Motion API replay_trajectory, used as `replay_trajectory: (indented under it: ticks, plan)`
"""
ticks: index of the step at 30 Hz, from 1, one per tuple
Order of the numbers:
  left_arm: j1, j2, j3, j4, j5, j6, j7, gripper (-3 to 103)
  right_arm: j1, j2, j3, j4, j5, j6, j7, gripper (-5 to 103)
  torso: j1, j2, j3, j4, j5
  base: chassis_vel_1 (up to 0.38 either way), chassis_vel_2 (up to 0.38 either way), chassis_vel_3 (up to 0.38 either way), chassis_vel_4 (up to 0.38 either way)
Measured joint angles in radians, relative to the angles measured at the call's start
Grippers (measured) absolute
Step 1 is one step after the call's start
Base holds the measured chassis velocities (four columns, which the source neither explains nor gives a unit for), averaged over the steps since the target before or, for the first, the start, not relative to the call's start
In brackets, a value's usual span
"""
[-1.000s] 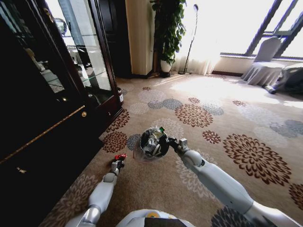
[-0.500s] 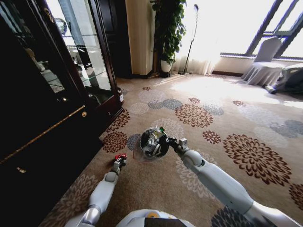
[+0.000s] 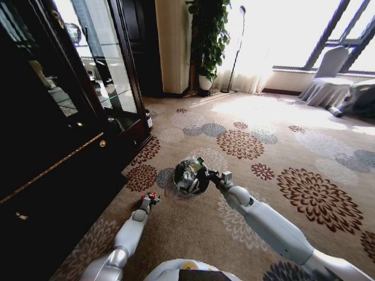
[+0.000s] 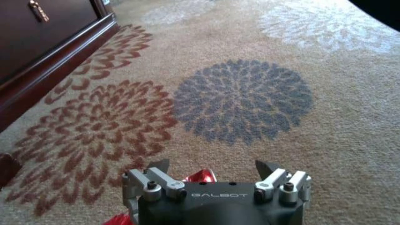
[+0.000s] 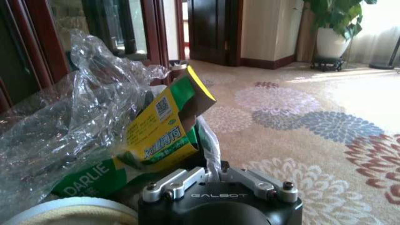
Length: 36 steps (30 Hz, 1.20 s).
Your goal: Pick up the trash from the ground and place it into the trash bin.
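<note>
The right gripper point(image 3: 202, 173) has its jaws closed on the rim of the trash bin point(image 3: 188, 177), holding it up over the patterned carpet point(image 3: 304, 146), near the carpet's edge by the dark cabinet point(image 3: 53, 146). The bin's clear liner bag point(image 5: 69, 126) bulges out, with a green wrapper point(image 5: 156, 136) poking from it (printed yellow on one face). The left gripper point(image 4: 216, 176) hangs low over the carpet, jaws apart around a crushed red can point(image 4: 198, 176).
</note>
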Motion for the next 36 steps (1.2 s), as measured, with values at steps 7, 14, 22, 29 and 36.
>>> replay_trajectory:
  ticks: [7,14,22,29,36]
  plan:
    - [0.056,-0.011,-0.015,-0.103,0.039,0.19,-0.057,86,0.0,0.0,0.0,0.0,0.0,0.0,0.0,1,0.001,0.0,0.0,0.0,0.0,-0.1,0.089,0.088,-0.109]
    - [0.133,0.007,-0.016,-0.227,-0.006,0.259,-0.069,70,0.0,0.0,0.0,0.0,0.0,0.0,0.0,1,-0.001,0.0,0.0,0.0002,0.0001,0.0,0.0,0.0,0.0]
    - [0.157,0.025,-0.057,-0.242,-0.052,0.245,-0.079,46,0.0,0.0,0.0,0.0,0.0,0.0,0.0,1,0.0,0.0,0.0,0.0,-0.0002,0.0,0.0,0.0,0.0]
    - [0.201,0.047,-0.077,-0.293,-0.088,0.228,-0.072,30,0.0,0.0,0.0,0.0,0.0,0.0,0.0,1,0.0,0.0,0.0,0.0002,-0.0001,0.0,0.0,0.0,0.0]
    - [0.253,0.065,-0.098,-0.353,-0.127,0.194,-0.06,7,0.0,0.0,0.0,0.0,0.0,0.0,0.0,1,0.0,0.0,0.0,0.0,-0.0001,0.0,0.0,0.0,0.0]
